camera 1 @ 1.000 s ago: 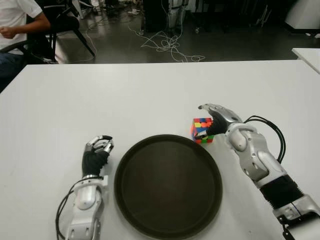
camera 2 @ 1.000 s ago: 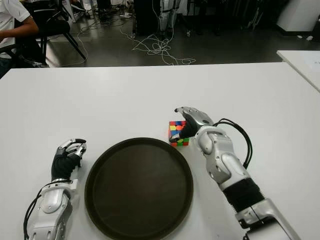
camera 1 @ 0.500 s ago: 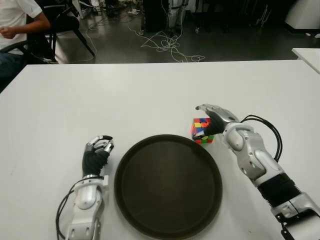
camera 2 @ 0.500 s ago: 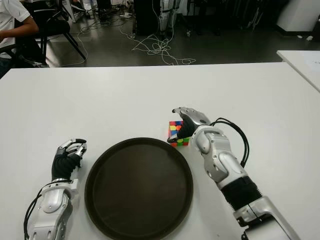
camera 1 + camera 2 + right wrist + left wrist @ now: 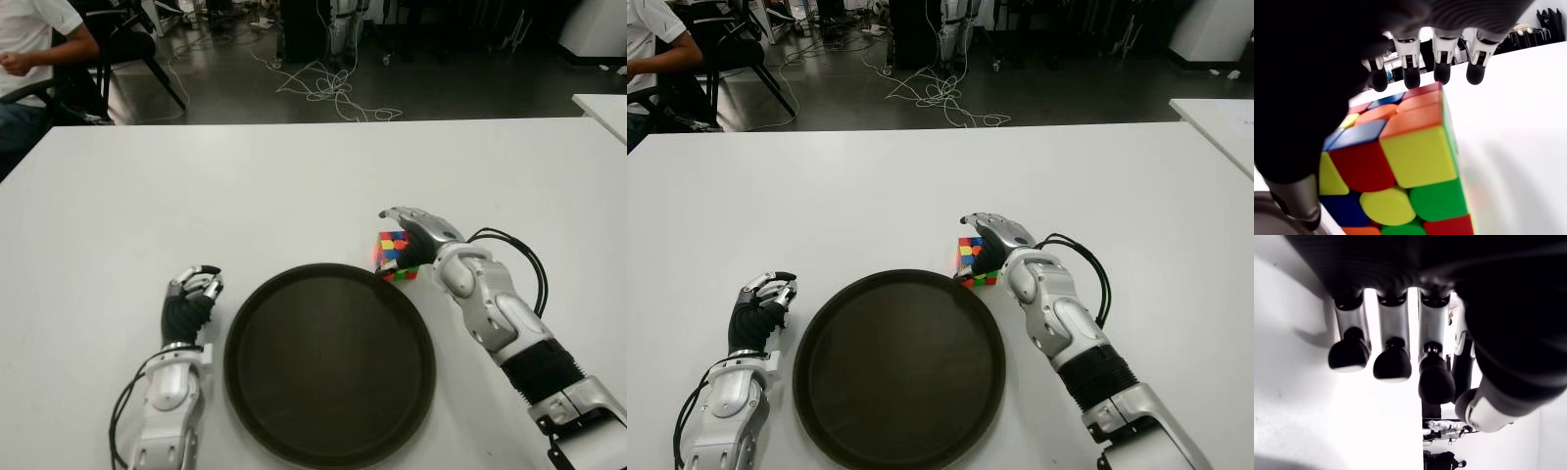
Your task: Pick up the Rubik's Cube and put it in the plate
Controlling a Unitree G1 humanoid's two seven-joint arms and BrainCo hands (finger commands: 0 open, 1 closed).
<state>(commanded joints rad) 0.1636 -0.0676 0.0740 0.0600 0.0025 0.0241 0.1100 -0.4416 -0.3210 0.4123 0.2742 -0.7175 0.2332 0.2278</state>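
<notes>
The Rubik's Cube (image 5: 392, 254) stands on the white table (image 5: 245, 186), just beyond the far right rim of the dark round plate (image 5: 329, 372). My right hand (image 5: 416, 231) covers the cube from the right, its four fingers (image 5: 1442, 63) stretched out past the cube's far side without curling around it. The thumb (image 5: 1298, 205) sits by the cube's side that faces the plate. In the right wrist view the cube (image 5: 1400, 166) fills the space under the palm. My left hand (image 5: 191, 294) shows left of the plate, fingers (image 5: 1393, 362) curled and holding nothing.
A seated person (image 5: 29, 49) is at the far left beyond the table. Cables (image 5: 328, 88) lie on the floor behind it. A second white table (image 5: 602, 108) shows at the right edge. The plate holds nothing.
My right hand has slid a little to the left, further along the cube's far side. The cube, the plate and my left hand have stayed put.
</notes>
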